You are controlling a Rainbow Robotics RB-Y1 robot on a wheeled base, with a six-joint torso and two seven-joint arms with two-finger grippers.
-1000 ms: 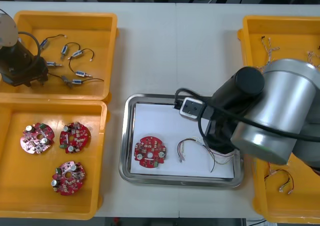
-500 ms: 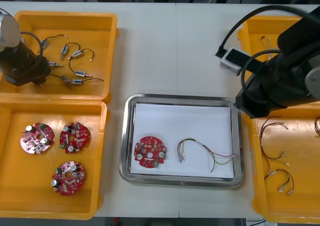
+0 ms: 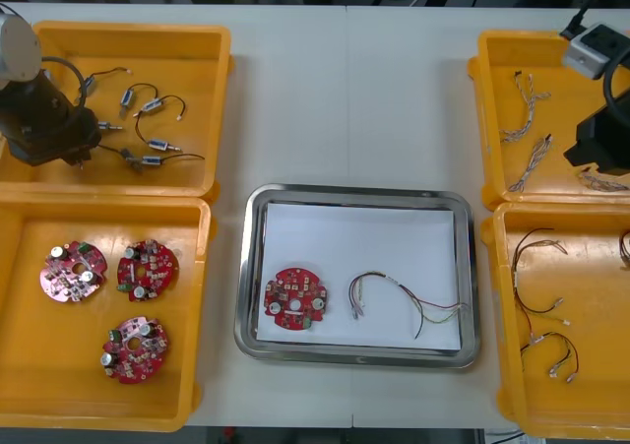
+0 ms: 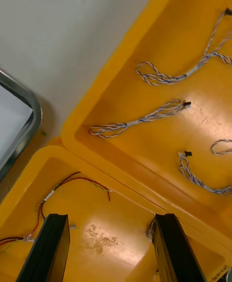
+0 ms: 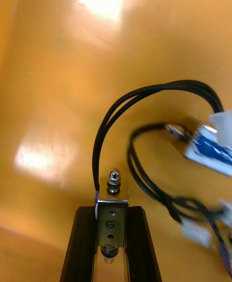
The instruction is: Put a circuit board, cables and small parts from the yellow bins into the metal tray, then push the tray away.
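Left gripper (image 5: 111,210) holds a small metal part (image 5: 111,226); right gripper (image 4: 111,219) is empty.
Left of the metal tray (image 3: 252,267) and farther back, in a yellow bin (image 3: 212,99), the left fingers pinch the part. Right of the tray, the right fingers stand wide over two more bins (image 4: 121,166). In the tray lie a circuit board (image 3: 295,298) and a red and yellow cable (image 3: 394,294).

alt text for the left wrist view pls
The left hand is shut on a small metal part marked 5, a looped black cable rising from it, inside a yellow bin. Beside it lies a second small part with tangled black cables.
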